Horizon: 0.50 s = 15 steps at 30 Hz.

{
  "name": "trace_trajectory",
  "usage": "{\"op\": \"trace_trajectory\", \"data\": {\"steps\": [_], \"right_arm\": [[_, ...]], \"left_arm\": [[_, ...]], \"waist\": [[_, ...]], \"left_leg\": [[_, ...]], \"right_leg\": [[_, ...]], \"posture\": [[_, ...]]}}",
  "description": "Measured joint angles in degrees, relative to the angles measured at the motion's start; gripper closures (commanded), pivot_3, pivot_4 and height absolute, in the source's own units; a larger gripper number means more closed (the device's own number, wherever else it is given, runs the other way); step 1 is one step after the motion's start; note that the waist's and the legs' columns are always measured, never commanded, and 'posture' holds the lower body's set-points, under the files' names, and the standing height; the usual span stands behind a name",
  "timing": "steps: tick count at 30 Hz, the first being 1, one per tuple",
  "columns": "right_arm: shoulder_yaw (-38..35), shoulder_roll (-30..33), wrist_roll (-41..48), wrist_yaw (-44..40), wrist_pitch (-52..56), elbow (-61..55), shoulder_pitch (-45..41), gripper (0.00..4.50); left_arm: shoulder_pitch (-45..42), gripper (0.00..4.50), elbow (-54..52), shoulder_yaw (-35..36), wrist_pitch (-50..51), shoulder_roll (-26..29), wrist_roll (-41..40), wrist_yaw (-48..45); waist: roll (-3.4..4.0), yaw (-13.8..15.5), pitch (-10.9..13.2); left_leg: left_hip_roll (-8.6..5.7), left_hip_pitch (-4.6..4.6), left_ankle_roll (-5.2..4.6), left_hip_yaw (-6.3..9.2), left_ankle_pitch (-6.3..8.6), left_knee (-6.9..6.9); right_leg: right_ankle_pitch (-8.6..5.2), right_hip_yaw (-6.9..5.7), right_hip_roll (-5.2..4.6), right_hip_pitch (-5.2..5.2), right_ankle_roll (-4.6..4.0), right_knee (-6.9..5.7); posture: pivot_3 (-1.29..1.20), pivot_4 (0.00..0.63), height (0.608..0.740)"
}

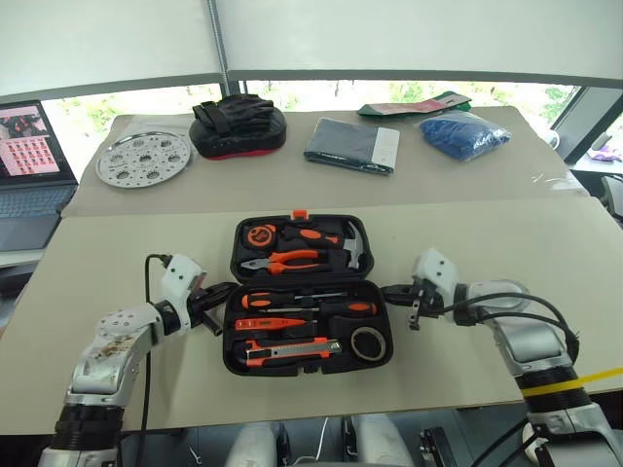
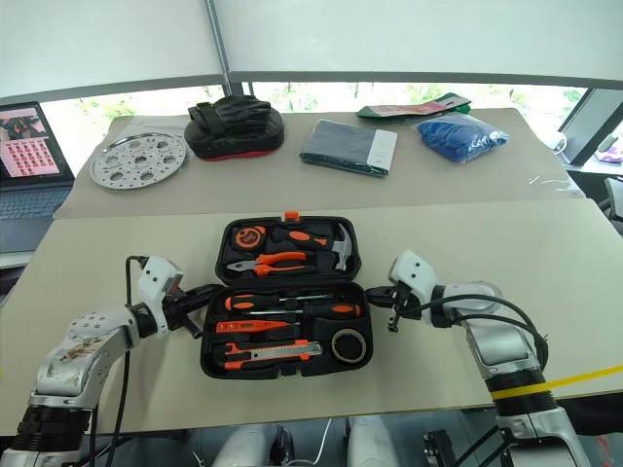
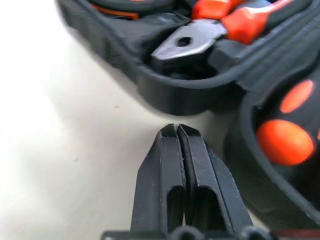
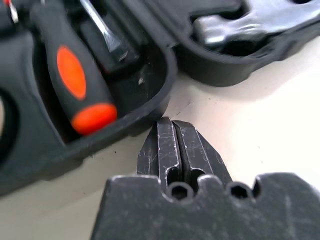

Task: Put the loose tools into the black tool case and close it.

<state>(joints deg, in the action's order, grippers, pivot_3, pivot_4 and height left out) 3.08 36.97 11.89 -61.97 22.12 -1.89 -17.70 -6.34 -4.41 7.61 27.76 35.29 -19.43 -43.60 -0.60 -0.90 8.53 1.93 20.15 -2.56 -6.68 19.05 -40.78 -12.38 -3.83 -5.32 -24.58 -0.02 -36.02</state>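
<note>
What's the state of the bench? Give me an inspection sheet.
Surface: beige table, two sections.
Job's things: case open flat; screwdrivers, tester pen, knife, tape roll seated in near half.
Clutter: metal disc, pouch, folder, blue bag.
Grippers: left gripper and right gripper shut, empty, beside case.
Cables: black leads on both arms.
Surroundings: laptop, windows.

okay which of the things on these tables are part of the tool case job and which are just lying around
Job: black tool case, open; screwdrivers, tester pen, utility knife, tape roll inside; left gripper, right gripper.

Lying about: metal disc, black-and-red pouch, grey folder, blue bag, laptop.
</note>
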Motion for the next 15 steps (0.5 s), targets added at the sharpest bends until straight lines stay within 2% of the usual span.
{"op": "trace_trajectory", "data": {"steps": [5, 7, 8, 10, 12, 15], "right_arm": [[-3.7, 4.7, 7.7, -1.8, 12.0, -4.8, -1.8, 1.60], [-2.0, 7.9, 9.2, -1.5, 20.6, -6.4, -5.9, 0.93], [0.3, 10.7, 9.4, -1.0, 27.7, -6.8, -10.3, 0.62], [1.2, 10.5, 9.7, 2.0, 38.8, -5.4, -18.0, 0.01], [1.4, 6.2, 9.7, 6.5, 47.3, -1.4, -24.9, 0.01], [1.6, 0.8, 9.6, 11.8, 53.6, 4.8, -28.4, 0.01]], "left_arm": [[-1.4, 1.57, 0.0, 2.5, 10.7, 8.0, -4.3, -3.6], [-3.9, 0.95, -0.2, 2.4, 18.0, 10.9, -6.9, -4.7], [-7.3, 0.95, -0.4, 1.9, 23.3, 12.4, -8.1, -4.6], [-14.1, 0.95, -0.1, 2.0, 31.2, 11.9, -9.5, -2.0], [-22.0, 0.95, 1.1, 2.7, 37.9, 7.6, -10.3, 2.7], [-26.5, 0.95, 2.4, 2.9, 44.7, 3.1, -11.5, 7.2]], "waist": [[-0.01, -0.2, 0.0], [-0.01, 0.0, 0.1], [-0.02, 0.0, 0.2], [-0.08, 0.5, 0.2], [-0.16, 0.8, 0.2], [-0.19, 0.8, 0.1]], "left_leg": [[0.01, 0.02, -0.01, 0.00, 0.00, 0.00], [-0.03, 0.13, -0.02, 0.00, 0.01, -0.08], [-0.09, 0.27, -0.07, -0.01, -0.01, -0.08], [-0.11, 0.34, -0.08, 0.04, -0.06, -0.14], [-0.15, 0.35, -0.06, 0.06, -0.09, -0.16], [-0.17, 0.59, -0.05, 0.04, -0.13, -0.13]], "right_leg": [[0.00, 0.01, 0.01, -0.06, -0.01, -0.02], [0.00, 0.05, -0.02, -0.22, -0.02, -0.12], [0.06, 0.06, -0.06, -0.35, -0.09, -0.13], [0.12, 0.00, -0.03, -0.35, -0.13, -0.12], [0.15, 0.00, 0.03, -0.30, -0.14, -0.11], [0.18, 0.00, 0.12, -0.43, -0.08, -0.18]], "posture": [[0.00, 0.150, 0.740], [0.00, 0.150, 0.740], [0.00, 0.150, 0.740], [0.00, 0.150, 0.740], [0.00, 0.150, 0.740], [0.00, 0.150, 0.740]]}}
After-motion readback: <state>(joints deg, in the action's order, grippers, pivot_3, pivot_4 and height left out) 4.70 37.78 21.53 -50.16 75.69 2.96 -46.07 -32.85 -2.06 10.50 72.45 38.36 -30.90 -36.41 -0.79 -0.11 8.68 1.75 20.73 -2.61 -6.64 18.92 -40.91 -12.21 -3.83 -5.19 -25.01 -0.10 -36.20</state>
